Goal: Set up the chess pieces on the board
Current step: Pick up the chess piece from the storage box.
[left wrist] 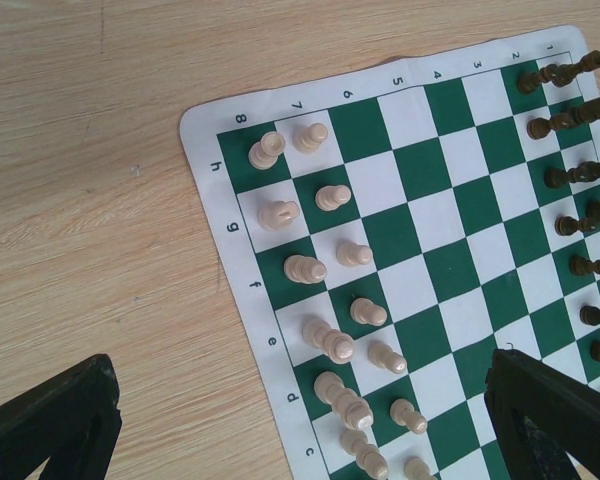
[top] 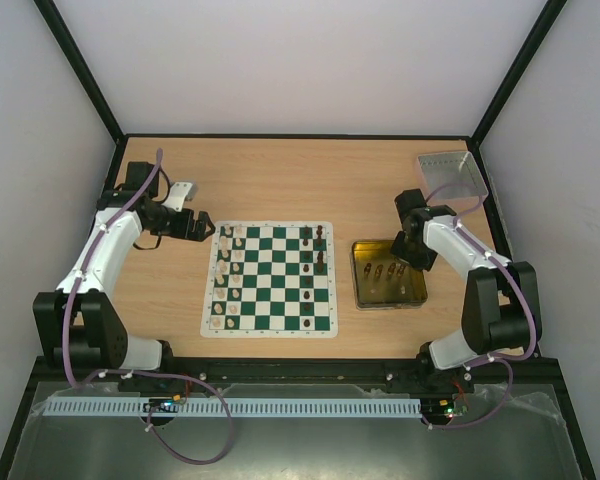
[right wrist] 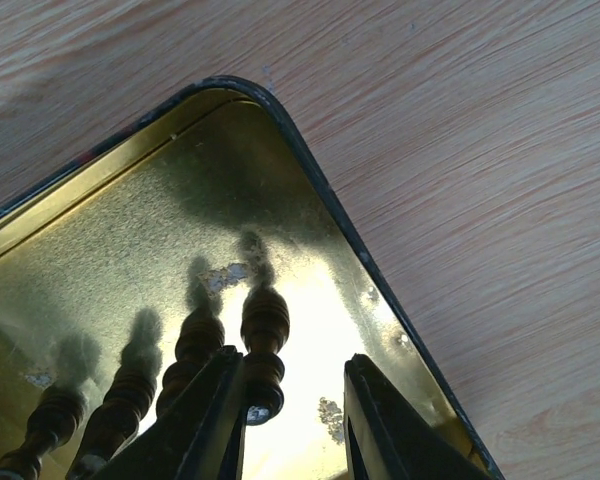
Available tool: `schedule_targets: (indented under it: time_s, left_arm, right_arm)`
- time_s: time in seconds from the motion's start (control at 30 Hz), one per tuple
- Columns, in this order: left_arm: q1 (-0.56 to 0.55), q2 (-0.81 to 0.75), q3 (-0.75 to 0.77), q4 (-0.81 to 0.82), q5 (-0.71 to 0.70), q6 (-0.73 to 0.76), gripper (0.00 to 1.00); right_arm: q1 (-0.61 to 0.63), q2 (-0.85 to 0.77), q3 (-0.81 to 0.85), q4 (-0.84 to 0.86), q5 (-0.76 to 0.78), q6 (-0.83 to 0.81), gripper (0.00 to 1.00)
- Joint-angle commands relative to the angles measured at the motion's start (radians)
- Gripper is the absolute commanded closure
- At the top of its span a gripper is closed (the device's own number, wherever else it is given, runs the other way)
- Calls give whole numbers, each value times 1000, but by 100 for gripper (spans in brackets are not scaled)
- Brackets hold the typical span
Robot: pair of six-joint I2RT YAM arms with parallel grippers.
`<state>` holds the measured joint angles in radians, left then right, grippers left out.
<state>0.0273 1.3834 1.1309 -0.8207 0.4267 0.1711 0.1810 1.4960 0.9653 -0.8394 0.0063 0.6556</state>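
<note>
Top external view: cream chess pieces (top: 226,280) stand in two files along the left edge of the board (top: 275,285). Fewer dark chess pieces (top: 321,262) stand along its right edge. The board lies flat at mid-table. Just right of it sits a gold tin (top: 357,285), with four spare pieces (right wrist: 263,345) standing on its floor. The right gripper (top: 408,256) hangs over the tin with its jaws narrowly parted. One spare piece's top shows in the gap, not clamped. The left gripper (top: 204,226) hovers beside the board's far-left corner, spread wide and empty. A grey tray (top: 450,172) rests at the far right of the table (top: 310,175).
</note>
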Motion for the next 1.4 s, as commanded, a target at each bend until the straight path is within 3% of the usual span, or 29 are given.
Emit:
schedule_targets:
  time_s: [0.0, 0.53, 0.83, 1.37]
  left_arm:
    - [4, 8, 4, -3, 15, -7, 1]
    - [0, 14, 6, -3, 12, -7, 1]
    - [0, 10, 3, -1, 11, -6, 1]
    - [0, 4, 1, 0, 12, -8, 1]
  right_arm:
    - [-5, -13, -15, 3, -11, 2, 73]
    - [-5, 9, -38, 30, -42, -10, 73]
    - [-6, 14, -47, 43, -34, -5, 93]
    - [4, -82, -17, -22, 77, -14, 97]
